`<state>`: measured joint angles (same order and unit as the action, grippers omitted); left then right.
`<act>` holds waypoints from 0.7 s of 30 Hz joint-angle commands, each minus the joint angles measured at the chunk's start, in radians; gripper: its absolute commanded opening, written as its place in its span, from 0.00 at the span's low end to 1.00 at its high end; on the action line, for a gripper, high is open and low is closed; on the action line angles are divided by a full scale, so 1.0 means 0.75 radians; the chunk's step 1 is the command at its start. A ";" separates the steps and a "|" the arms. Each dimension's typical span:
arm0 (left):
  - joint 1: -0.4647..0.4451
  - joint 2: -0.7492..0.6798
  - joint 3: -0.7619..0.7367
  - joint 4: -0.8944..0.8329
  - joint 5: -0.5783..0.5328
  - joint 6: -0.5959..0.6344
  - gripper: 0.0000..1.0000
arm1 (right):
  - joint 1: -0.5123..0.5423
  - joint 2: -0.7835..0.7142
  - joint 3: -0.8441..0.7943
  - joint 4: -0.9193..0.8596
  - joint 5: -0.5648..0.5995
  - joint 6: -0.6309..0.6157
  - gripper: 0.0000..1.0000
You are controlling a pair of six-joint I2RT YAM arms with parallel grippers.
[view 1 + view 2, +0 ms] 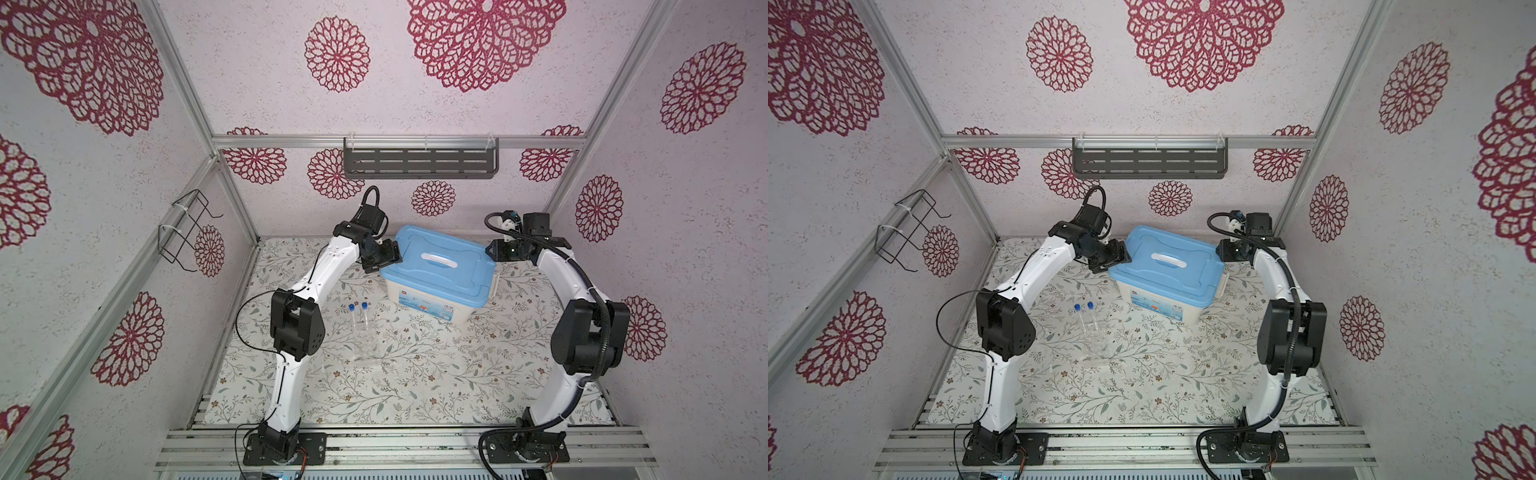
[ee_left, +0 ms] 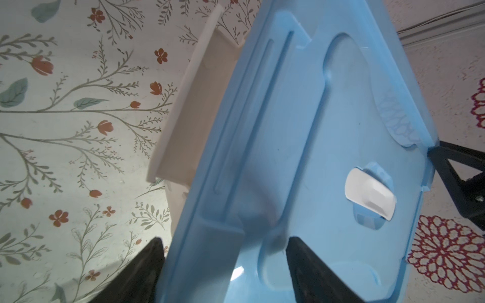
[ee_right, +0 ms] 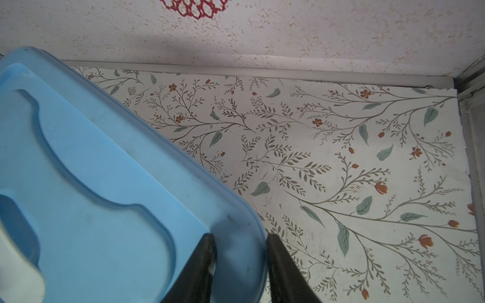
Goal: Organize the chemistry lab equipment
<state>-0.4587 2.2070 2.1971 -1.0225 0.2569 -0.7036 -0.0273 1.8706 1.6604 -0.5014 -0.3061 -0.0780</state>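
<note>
In both top views the scene is seen from high above the front edge, looking down and toward the back wall (image 1: 415,104). As these two are set side by side, nearly the same worktop (image 1: 415,374) and blue lid (image 1: 415,245) are shared. The left wrist camera is held very near the lid and looks along it past the left tool (image 2: 224,240). The right wrist camera is placed close over one lid corner, behind the right tool (image 3: 240,236), facing the worktop.

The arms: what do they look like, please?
The left arm and right arm have curved white links with bulky black joints. A thin black cable loops by the left; a ribbed black hose follows the right. The jaws are black.
</note>
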 commanded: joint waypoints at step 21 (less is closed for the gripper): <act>-0.213 -0.381 -0.461 0.107 0.217 -0.150 0.83 | 0.114 0.037 0.019 -0.160 0.047 0.062 0.47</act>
<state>-0.6174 1.9945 1.8748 -1.0065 0.3809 -0.7990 0.0044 1.8820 1.6764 -0.4870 -0.2409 -0.0402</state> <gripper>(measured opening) 0.832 0.465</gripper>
